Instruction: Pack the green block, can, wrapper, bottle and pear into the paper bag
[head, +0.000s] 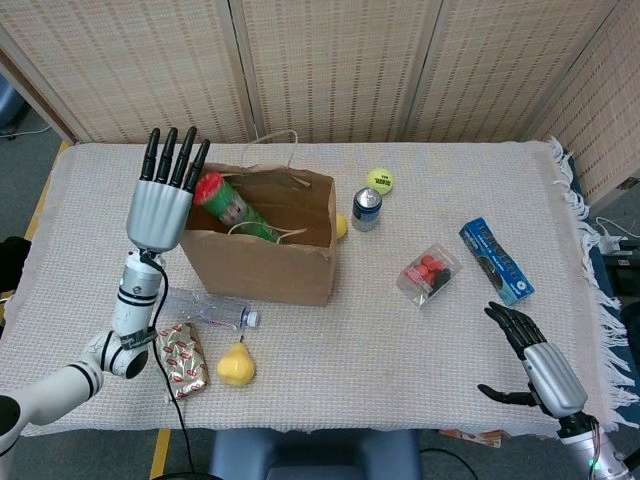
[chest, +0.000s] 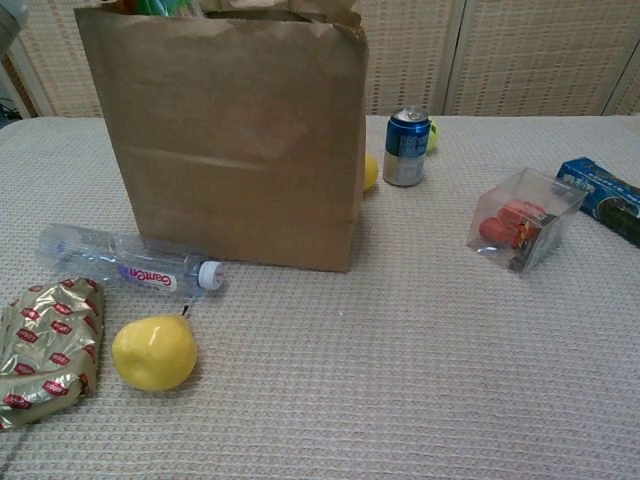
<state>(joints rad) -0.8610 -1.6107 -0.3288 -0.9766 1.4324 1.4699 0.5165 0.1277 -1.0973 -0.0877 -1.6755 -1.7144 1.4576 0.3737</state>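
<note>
The green can (head: 228, 203) lies tilted in the paper bag (head: 262, 262), red end toward the spread, empty left hand (head: 160, 200).

One paper bag (head: 262, 262), two cans (head: 367, 208), one bottle (head: 205, 309), one pear (head: 236, 364), one wrapper (head: 180, 358).

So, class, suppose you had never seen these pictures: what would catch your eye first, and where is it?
The brown paper bag stands tall at the left of the table, a green can leaning inside its open top. Right beside it the left hand is raised with its fingers spread, holding nothing. In front of the bag lie a clear bottle, a yellow pear and a shiny wrapper.
</note>
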